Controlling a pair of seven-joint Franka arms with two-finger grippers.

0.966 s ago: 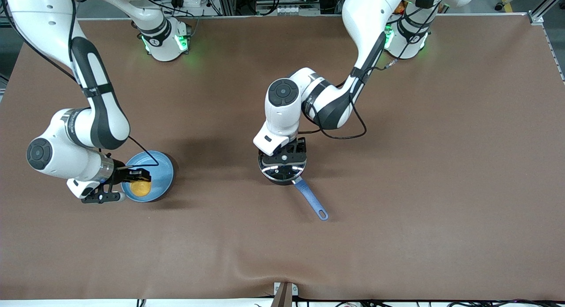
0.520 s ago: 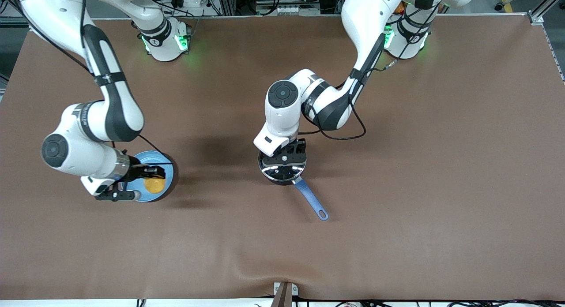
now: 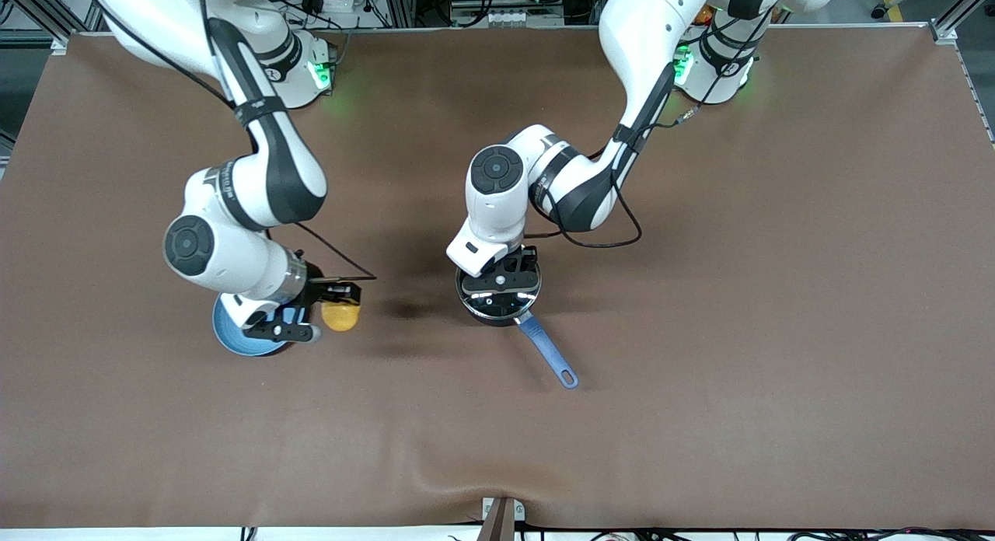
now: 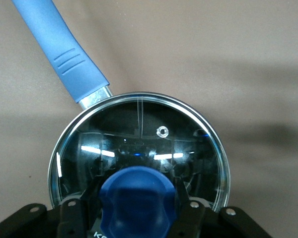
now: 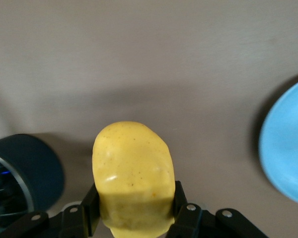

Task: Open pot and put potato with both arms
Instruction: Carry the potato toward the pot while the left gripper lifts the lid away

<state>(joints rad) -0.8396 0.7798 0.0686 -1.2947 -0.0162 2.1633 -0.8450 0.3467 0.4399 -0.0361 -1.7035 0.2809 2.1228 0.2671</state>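
Observation:
The black pot (image 3: pixel 497 304) stands mid-table, its blue handle (image 3: pixel 548 353) pointing toward the front camera. Its glass lid (image 4: pixel 139 148) lies on it. My left gripper (image 3: pixel 500 280) is directly over the pot, shut on the lid's blue knob (image 4: pixel 138 201). The handle also shows in the left wrist view (image 4: pixel 64 54). My right gripper (image 3: pixel 340 306) is shut on the yellow-orange potato (image 3: pixel 340 317) and holds it above the bare table between the plate and the pot. In the right wrist view the potato (image 5: pixel 133 176) fills the jaws and the pot (image 5: pixel 25 168) shows at the edge.
A flat blue plate (image 3: pixel 237 337) lies toward the right arm's end of the table, partly hidden under the right gripper. It also shows in the right wrist view (image 5: pixel 288 148). The brown table cover (image 3: pixel 699 292) has a ripple near the front edge.
My right gripper has lifted the potato off the blue plate and carried it toward the pot. The left gripper has closed on the lid's knob and the pot has not moved.

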